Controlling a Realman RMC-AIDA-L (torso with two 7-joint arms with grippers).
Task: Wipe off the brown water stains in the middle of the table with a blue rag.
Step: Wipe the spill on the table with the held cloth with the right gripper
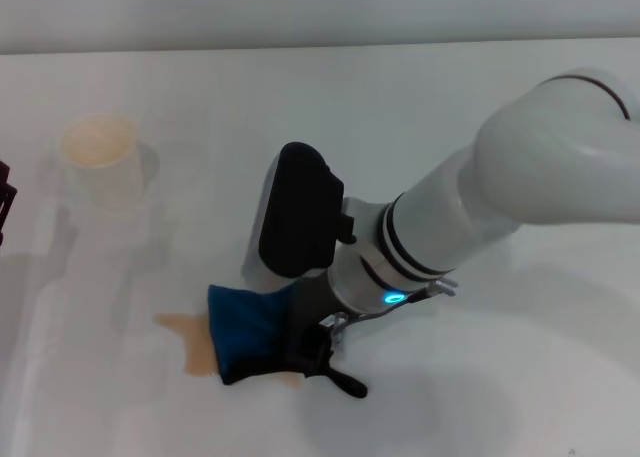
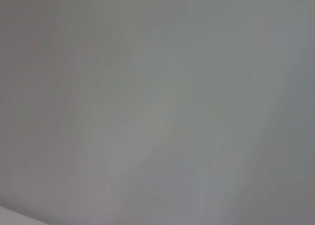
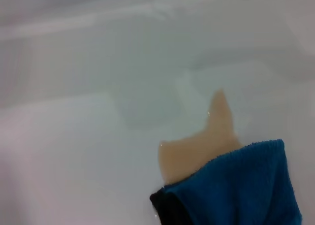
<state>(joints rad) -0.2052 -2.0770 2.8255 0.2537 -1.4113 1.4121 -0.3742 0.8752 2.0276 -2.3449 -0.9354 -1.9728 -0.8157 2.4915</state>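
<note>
White table (image 1: pixel 520 377) fills your view, operator, with a paper cup (image 1: pixel 103 159) standing well off to the left rear, clear of the work. Your right gripper (image 1: pixel 322 345) is down at the middle, and its fingers are clamped on the blue rag (image 1: pixel 248 332), pressed flat to the surface. That rag lies across the brown puddle (image 1: pixel 185 337); a tan point pokes out on its left side, uncovered. Your left gripper sits out of sight.
</note>
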